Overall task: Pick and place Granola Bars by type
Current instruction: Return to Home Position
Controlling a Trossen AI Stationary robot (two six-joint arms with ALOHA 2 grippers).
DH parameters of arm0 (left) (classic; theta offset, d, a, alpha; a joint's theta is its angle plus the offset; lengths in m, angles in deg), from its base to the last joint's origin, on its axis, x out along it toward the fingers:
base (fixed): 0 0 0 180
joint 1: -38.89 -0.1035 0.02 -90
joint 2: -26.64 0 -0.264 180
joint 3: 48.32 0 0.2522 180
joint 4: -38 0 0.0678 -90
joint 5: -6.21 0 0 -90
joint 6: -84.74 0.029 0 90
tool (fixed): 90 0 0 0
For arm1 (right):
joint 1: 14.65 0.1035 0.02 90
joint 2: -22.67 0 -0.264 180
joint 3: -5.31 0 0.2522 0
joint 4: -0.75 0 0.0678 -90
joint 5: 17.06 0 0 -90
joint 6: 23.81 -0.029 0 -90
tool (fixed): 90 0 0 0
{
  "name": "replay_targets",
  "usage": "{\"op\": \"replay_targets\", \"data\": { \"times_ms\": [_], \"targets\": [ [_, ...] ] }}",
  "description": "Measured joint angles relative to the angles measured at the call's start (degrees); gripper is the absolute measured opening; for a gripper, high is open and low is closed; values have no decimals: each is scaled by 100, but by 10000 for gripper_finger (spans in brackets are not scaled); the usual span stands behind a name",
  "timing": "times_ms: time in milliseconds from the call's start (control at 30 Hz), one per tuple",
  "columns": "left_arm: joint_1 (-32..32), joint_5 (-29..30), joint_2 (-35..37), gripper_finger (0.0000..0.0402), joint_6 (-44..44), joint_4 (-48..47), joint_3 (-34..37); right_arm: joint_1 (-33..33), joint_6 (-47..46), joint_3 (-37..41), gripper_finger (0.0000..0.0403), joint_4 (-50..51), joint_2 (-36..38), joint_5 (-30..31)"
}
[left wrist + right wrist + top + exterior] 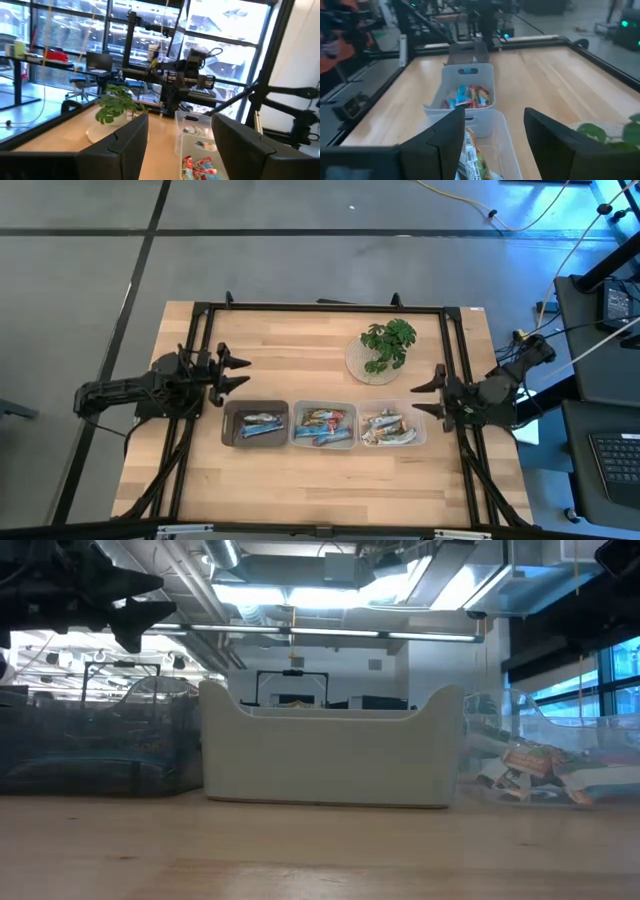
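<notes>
Three small trays sit in a row near the table's middle. The left tray (255, 423) holds blue granola bars (259, 425). The middle tray (324, 425) holds red and blue bars (325, 426), also seen as bars (468, 96). The right tray (391, 427) holds silvery-green bars (386, 427). My left gripper (240, 372) hovers open above the table, left of the trays. My right gripper (428, 397) hovers open just right of the right tray. Neither holds anything.
A leafy green plant on a round plate (385, 350) stands behind the right tray, toward the far edge. A black frame (320, 308) runs round the table. Bare wood (320, 490) stretches along the near side. In the low view a white tray (330, 750) stands close in front.
</notes>
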Motion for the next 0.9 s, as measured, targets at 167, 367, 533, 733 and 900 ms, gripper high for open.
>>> {"op": "replay_targets", "data": {
  "times_ms": [167, 367, 533, 733, 900],
  "targets": [
    [-136, 10, -2, 212, -2, -142, -4, 0, 604, 234, 206, -111, 467, -493],
    [-260, 360, -6, 212, 0, -245, -4, -7, 1178, 242, 206, -166, 469, -797],
    [-271, 524, -6, 212, 0, -242, -4, -8, 1442, 242, 206, -414, 467, -934],
    [-271, 521, -6, 212, 557, -304, -4, -94, 1824, 550, 206, -1336, 467, -1009],
    [-271, 522, -6, 212, 889, -294, -4, -340, 1935, 914, 206, -1832, 464, -1082]
  ]
}}
